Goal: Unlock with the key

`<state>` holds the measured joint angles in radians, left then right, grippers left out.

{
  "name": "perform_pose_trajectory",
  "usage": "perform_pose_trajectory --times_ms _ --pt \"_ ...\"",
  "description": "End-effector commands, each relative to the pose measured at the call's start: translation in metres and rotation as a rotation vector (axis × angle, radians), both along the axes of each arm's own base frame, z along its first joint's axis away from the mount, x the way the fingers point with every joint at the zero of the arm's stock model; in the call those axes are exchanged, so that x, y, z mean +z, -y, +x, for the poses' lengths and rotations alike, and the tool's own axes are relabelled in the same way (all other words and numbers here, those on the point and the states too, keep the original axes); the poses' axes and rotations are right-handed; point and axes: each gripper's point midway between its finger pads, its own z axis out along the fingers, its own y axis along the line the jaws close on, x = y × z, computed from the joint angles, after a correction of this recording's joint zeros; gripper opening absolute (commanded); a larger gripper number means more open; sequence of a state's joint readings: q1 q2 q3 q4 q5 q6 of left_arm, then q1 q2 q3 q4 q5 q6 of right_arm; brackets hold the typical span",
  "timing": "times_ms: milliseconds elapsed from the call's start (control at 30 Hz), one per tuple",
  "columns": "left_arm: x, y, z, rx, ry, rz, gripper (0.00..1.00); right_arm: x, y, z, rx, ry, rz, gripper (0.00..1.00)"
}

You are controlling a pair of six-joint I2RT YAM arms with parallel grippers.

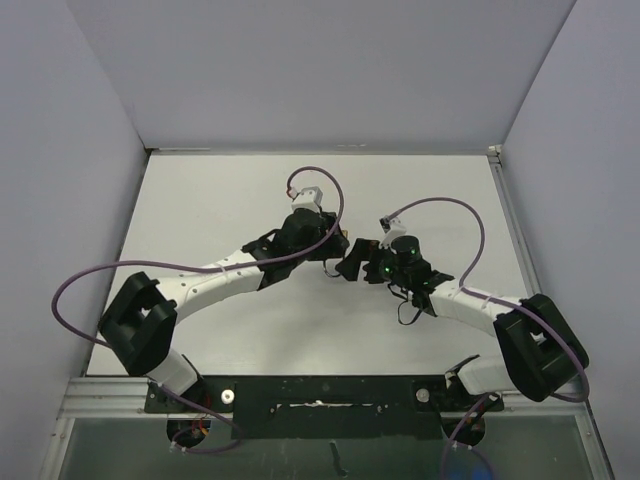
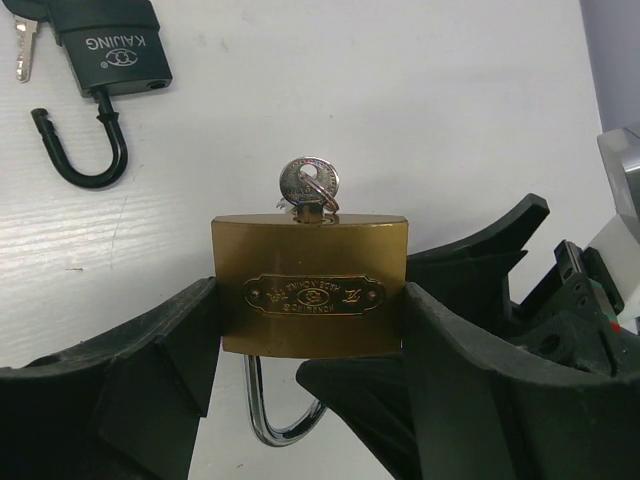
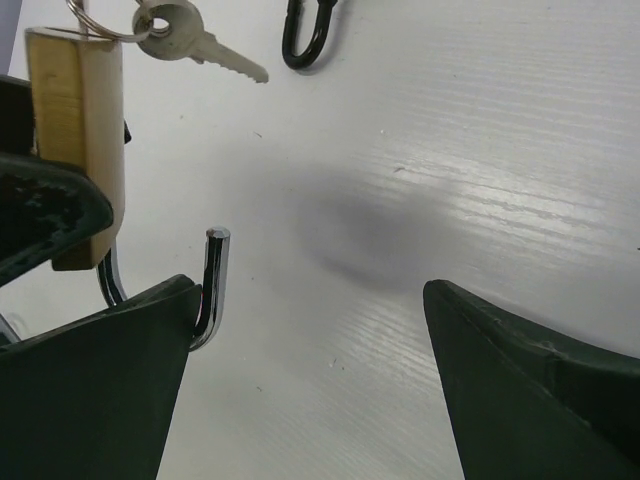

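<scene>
My left gripper [image 2: 312, 330] is shut on the brass padlock [image 2: 310, 285], gripping its two sides. A silver key [image 2: 308, 186] on a ring sits in the keyhole at the far end of the lock. The chrome shackle [image 2: 262, 415] hangs below the body. In the right wrist view its free end [image 3: 216, 250] stands clear of the brass padlock [image 3: 85, 140], so it is open. My right gripper [image 3: 310, 290] is open and empty, with its left finger [image 3: 110, 380] touching the shackle. In the top view the two grippers meet at mid-table: left gripper [image 1: 330, 243], right gripper [image 1: 352, 262].
A black padlock [image 2: 112, 45] with an open shackle [image 2: 85, 155] and its own key [image 2: 25, 50] lies on the white table [image 1: 220, 200] beyond the brass lock. A loose key [image 3: 195, 42] hangs from the brass lock's ring. Grey walls enclose the table.
</scene>
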<state>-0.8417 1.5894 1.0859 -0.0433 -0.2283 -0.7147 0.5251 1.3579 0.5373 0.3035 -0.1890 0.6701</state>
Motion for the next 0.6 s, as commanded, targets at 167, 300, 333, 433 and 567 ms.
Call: perform_pose_trajectory --times_ms 167,300,333,433,567 --pt "0.08 -0.005 0.021 0.067 0.148 -0.204 0.0 0.065 -0.002 0.019 -0.032 0.208 0.07 0.98" --pt "0.064 -0.003 0.024 0.074 0.116 -0.175 0.0 0.074 0.014 0.017 -0.081 0.227 0.006 0.98" --pt "0.062 -0.003 0.025 0.076 0.112 -0.17 0.0 0.073 0.019 0.016 -0.091 0.224 -0.018 0.98" --pt "0.062 -0.002 0.026 0.082 0.108 -0.169 0.0 0.068 0.031 0.015 -0.125 0.204 -0.094 0.98" --pt "0.069 -0.003 0.026 0.108 0.092 -0.176 0.0 0.058 0.04 0.016 -0.153 0.181 -0.187 0.98"
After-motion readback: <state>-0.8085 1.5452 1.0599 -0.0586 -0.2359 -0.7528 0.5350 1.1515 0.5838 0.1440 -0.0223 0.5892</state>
